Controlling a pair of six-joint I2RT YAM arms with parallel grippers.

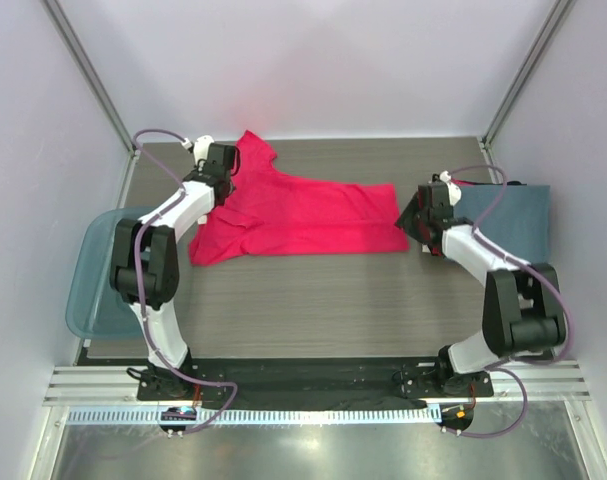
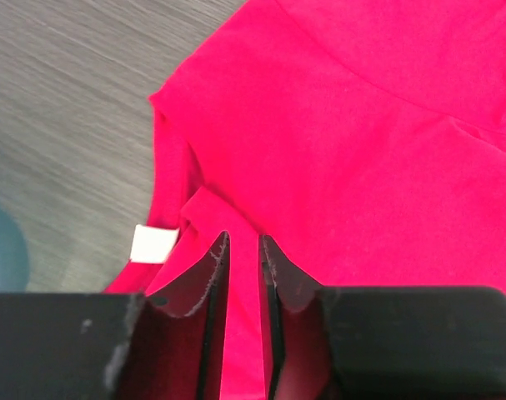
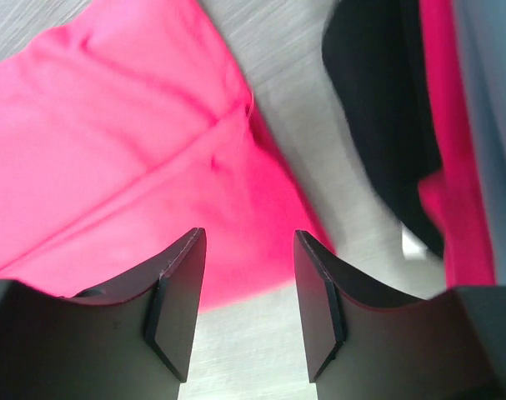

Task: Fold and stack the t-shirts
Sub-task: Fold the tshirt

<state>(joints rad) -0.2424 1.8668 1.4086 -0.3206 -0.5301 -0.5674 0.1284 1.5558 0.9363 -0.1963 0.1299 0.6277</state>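
A bright pink-red cotton t-shirt [image 1: 303, 215] is spread on the grey wood-grain table [image 1: 313, 300]. Its long axis runs left to right, sleeves leftward and hem rightward. At the table's right end, one folded slate blue-grey t-shirt [image 1: 518, 215] is stacked with one black [image 3: 386, 125] and one red folded edge [image 3: 457, 167]. The left gripper [image 2: 242, 237] is slightly parted over the pink-red fabric. The right gripper [image 3: 248, 237] is held wider over the hem, with nothing gripped.

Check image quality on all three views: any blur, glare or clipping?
Top external: evenly lit and sharp, with soft shadows; the pink-red t-shirt looks oversaturated. Left wrist: the table grain is smeared, while the left end effector is crisp. Right wrist: the black fabric at upper right is blurred, and the right end effector is dark with little detail.
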